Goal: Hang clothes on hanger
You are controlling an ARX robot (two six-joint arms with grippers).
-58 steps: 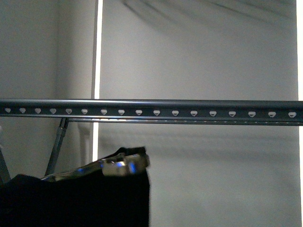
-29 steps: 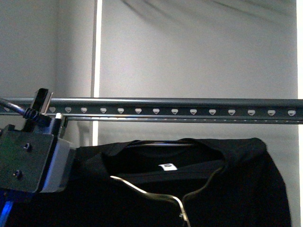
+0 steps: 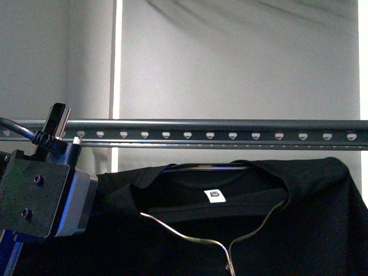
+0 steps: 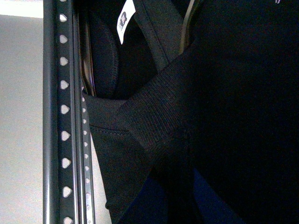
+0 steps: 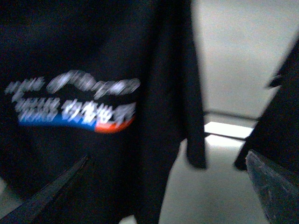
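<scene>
The clothes [image 3: 299, 230], a black T-shirt with a white label [image 3: 214, 196] inside the collar, hang spread just below the rail. The hanger [image 3: 184, 234] is thin silvery wire. Its arms run down through the neck opening to a point near the lower edge, and a straight bar [image 3: 201, 167] shows at the collar's back. My left arm's wrist block [image 3: 46, 195] is at the shirt's left shoulder. In the left wrist view my left gripper [image 4: 172, 186] is shut on a fold of the clothes [image 4: 154, 116]. My right gripper [image 5: 163, 196] is open and empty beside the printed shirt front [image 5: 74, 102].
A long grey perforated rail [image 3: 230, 129] crosses the front view just above the shirt and also shows in the left wrist view [image 4: 58, 112]. A pale wall [image 3: 241, 63] stands behind. A slanted support pole is mostly hidden behind my left arm.
The shirt and hanger have risen from a low bundle at the left to hang spread under the rail, then shifted slightly up and right. My left arm came into view and rose a little.
</scene>
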